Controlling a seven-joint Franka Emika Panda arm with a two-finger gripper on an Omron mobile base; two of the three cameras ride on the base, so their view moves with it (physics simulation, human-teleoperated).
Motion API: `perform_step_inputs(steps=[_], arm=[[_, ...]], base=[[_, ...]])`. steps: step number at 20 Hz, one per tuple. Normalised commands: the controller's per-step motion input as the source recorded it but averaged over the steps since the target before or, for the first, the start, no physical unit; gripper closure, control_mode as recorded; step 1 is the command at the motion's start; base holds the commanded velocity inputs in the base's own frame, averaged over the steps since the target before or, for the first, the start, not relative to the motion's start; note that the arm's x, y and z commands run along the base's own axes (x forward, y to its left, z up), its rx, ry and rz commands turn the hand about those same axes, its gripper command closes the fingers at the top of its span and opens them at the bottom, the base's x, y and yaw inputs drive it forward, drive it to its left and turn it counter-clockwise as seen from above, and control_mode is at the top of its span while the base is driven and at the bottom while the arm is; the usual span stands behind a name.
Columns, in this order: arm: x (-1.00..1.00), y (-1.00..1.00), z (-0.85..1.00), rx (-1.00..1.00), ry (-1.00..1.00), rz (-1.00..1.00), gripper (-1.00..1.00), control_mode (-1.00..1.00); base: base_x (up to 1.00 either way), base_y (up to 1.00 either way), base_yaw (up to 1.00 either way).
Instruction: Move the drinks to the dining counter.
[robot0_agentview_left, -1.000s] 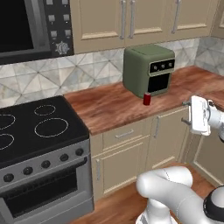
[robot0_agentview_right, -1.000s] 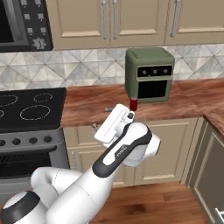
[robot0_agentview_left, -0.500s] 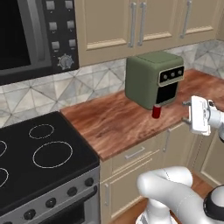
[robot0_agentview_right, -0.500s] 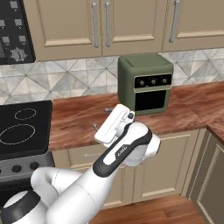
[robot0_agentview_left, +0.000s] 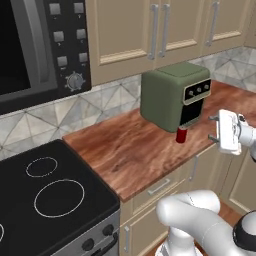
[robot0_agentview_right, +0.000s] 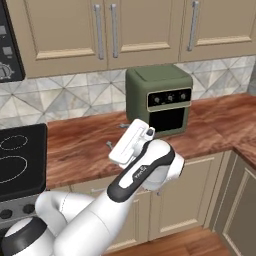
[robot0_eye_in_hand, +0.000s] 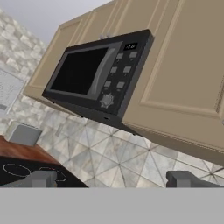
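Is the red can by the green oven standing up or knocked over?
Upright. In the left base view the red can stands on its base on the wood counter, right in front of the green oven.

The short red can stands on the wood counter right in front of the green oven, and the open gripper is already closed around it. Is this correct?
Not quite. The red can does stand on the wood counter in front of the green oven, but the gripper is open and apart from it, holding nothing, as the left base view shows.

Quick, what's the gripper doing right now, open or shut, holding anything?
Gripper: open, jaws spread wide, nothing between them; it points toward the microwave, not at the red can.
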Motion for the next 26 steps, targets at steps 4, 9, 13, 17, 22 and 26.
perform_step_inputs(steps=[4,9,13,17,22,26], arm=[[0.0,0.0,0.0,0.0,0.0,0.0,-1.0,1.0],[0.0,0.0,0.0,0.0,0.0,0.0,-1.0,1.0],[0.0,0.0,0.0,0.0,0.0,0.0,-1.0,1.0],[0.0,0.0,0.0,0.0,0.0,0.0,-1.0,1.0],[0.0,0.0,0.0,0.0,0.0,0.0,-1.0,1.0],[0.0,0.0,0.0,0.0,0.0,0.0,-1.0,1.0]], base=[[0.73,0.0,-0.13],[0.95,0.0,-0.01],[1.0,0.0,0.09],[1.0,-0.01,0.18],[1.0,-0.01,0.22],[1.0,0.0,0.25]])
